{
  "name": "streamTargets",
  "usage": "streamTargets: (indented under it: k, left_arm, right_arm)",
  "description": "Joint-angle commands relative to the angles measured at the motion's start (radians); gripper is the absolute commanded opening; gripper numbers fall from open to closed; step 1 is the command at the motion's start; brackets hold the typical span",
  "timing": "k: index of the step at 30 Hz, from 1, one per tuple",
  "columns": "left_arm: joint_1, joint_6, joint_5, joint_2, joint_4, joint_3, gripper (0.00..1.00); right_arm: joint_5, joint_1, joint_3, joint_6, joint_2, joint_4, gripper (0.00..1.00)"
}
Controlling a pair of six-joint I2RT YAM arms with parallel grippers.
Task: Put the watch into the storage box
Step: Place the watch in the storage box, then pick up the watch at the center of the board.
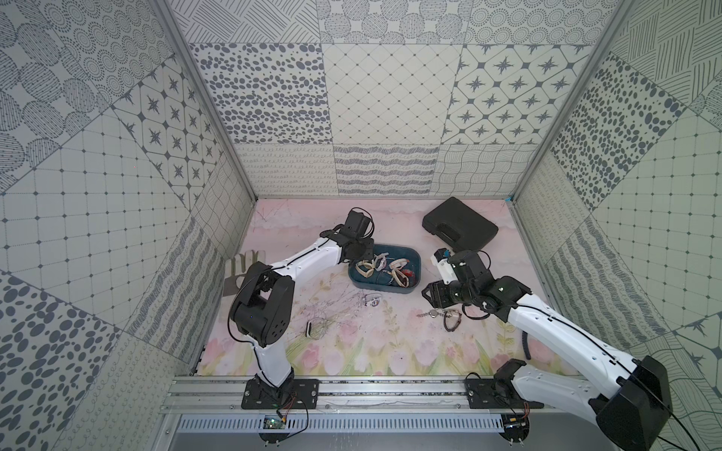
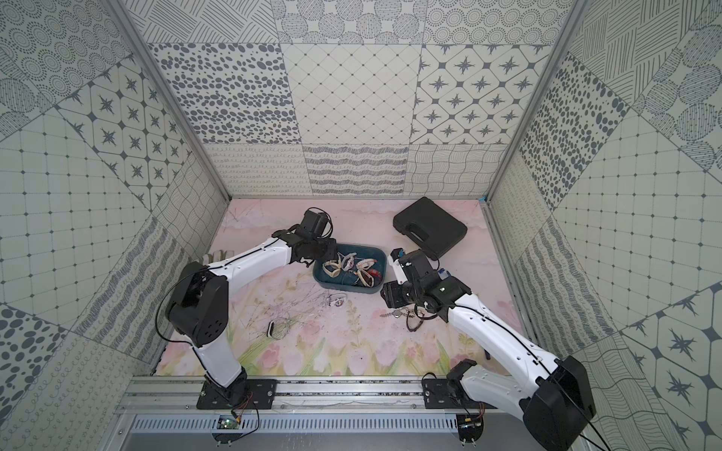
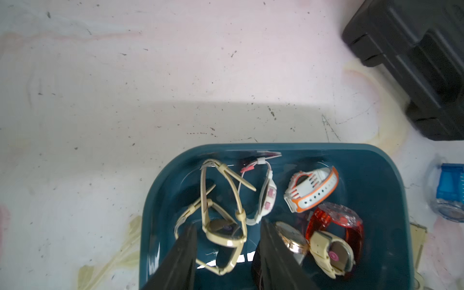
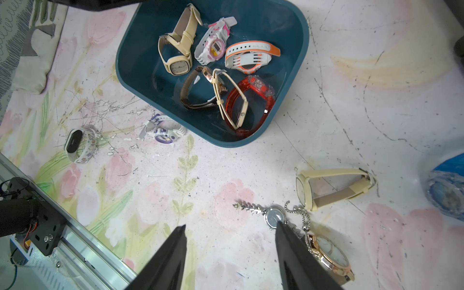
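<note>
In both top views the storage box (image 1: 394,246) sits on the bench (image 1: 390,343) just below the middle of the frame, with a flat black case (image 1: 461,224) to its upper right. The left end effector (image 3: 228,222) hangs over the box's left end, jaws moderately wide and pinching nothing. Under the gap a cream square-faced watch (image 4: 175,64) lies on the box floor with its strap looped, and as far as the left wrist view shows it touches neither finger. Also in the box are a pink-and-white digital watch (image 4: 213,47), an orange-and-white watch (image 4: 251,54), a red translucent watch (image 4: 251,100) and a brown-strapped watch (image 4: 194,93). A slim cream watch (image 4: 229,100) lies across the last two.

In the top views the right end effector (image 4: 230,226) hovers over the bench to the right of the box, jaws wide and empty. Near one finger lie a silver chain watch (image 4: 275,217) and a rose-gold watch (image 4: 329,253), which that finger partly hides. A cream round-faced watch (image 4: 326,188) lies on its side just beyond them.

In a top view a white-and-purple watch (image 1: 371,301) lies just below the box, and a white band with a black face (image 1: 310,328) lies farther toward the lower left. A blue translucent watch (image 3: 449,195) lies on the bench near the box, apart from it.
</note>
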Motion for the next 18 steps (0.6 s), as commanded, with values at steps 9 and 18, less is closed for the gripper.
streamTargets:
  k: [9,18]
  left_arm:
    - [-0.072,-0.174,-0.115,-0.528,-0.223,-0.43,0.61]
    - [-0.157,-0.392,-0.127,-0.638,-0.207,-0.733,0.6]
  right_arm:
    - [-0.024,-0.002,-0.031,0.011,-0.039,0.038,0.62]
    - [-0.079,0.003,-0.051,0.027,-0.029,0.073,0.62]
